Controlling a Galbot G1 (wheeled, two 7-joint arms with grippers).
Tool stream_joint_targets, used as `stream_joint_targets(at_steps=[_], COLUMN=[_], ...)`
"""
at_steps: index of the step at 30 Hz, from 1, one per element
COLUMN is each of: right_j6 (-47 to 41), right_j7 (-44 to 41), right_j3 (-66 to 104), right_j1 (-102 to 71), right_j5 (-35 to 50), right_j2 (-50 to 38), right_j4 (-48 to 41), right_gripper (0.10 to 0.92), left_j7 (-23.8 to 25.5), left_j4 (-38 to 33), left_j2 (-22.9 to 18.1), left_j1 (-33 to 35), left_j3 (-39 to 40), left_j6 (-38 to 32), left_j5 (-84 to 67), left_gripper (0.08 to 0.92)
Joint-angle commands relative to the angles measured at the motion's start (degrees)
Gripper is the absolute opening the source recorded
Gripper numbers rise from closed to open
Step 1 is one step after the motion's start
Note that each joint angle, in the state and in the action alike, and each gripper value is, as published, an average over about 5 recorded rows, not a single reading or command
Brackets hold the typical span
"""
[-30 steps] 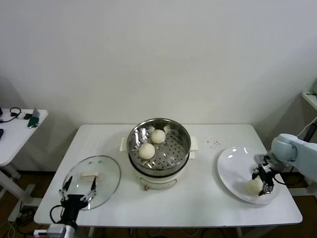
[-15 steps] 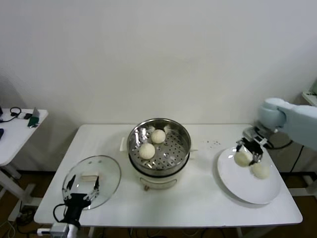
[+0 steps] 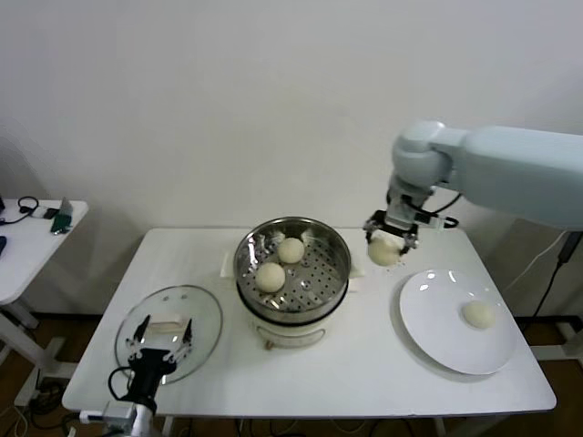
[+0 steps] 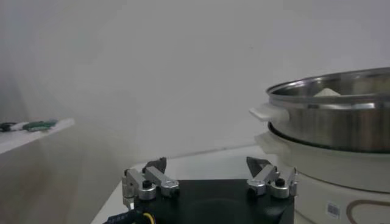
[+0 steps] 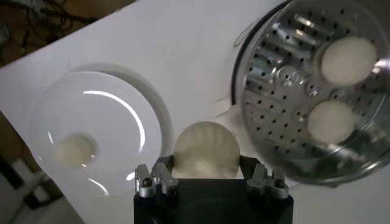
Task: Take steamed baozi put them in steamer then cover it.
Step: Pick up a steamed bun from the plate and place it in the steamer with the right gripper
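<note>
The steamer [image 3: 293, 238] [image 5: 286, 73] stands mid-table, a shiny perforated steel basket on a white pot base. Two cream-white baozi [image 3: 270, 277] [image 3: 291, 249] lie inside it. My right gripper [image 3: 386, 242] [image 5: 205, 173] hangs above the table between the steamer and the white plate [image 3: 437, 323], shut on a third baozi [image 3: 384, 252] [image 5: 206, 150]. One more baozi [image 3: 478, 314] [image 5: 73, 150] rests on the plate. My left gripper [image 3: 160, 348] [image 4: 207, 173] is open and empty, low at the front left over the glass lid [image 3: 191, 309], beside the steamer [image 4: 332, 119].
A small side table [image 3: 32, 241] with cables stands at the far left. The white wall rises right behind the table's back edge. Bare tabletop [image 3: 364, 364] lies in front of the steamer.
My right gripper lifted a baozi off the plate and carried it up and left toward the steamer; one baozi stayed on the plate. The left gripper shifted slightly right over the lid.
</note>
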Motion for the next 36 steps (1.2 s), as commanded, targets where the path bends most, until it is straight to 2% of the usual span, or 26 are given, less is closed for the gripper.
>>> stream_joint_targets(at_steps=[1, 7, 12, 32, 36], right_j6=[5.07, 6.54, 7.11, 8.27, 8.59], right_j7=[0.3, 0.7, 0.73, 1.05, 1.44], right_j3=[4.5, 5.8, 5.74, 3.6, 3.85], right_j1=[-2.99, -10.35, -14.41, -17.31, -17.22], right_j5=[-3.9, -7.05, -8.08, -8.32, -8.31], right_j2=[14.18, 20.25, 22.43, 21.8, 21.57], right_j4=[-3.75, -10.22, -11.72, -11.28, -11.67], right_gripper=[0.708, 0.709, 0.71, 0.721, 0.776], left_j7=[0.04, 0.1, 0.14, 0.2, 0.18], left_j4=[0.31, 0.02, -0.02, 0.48, 0.53], left_j2=[0.24, 0.71, 1.56, 1.55, 1.47], left_j1=[-0.71, -0.21, -0.24, -0.72, -0.83], left_j3=[0.2, -0.84, -1.96, -2.32, -2.42], left_j6=[0.19, 0.24, 0.4, 0.33, 0.35], left_j5=[-0.14, -1.13, -2.24, -2.69, -2.66], left_gripper=[0.823, 0.823, 0.823, 0.823, 0.823])
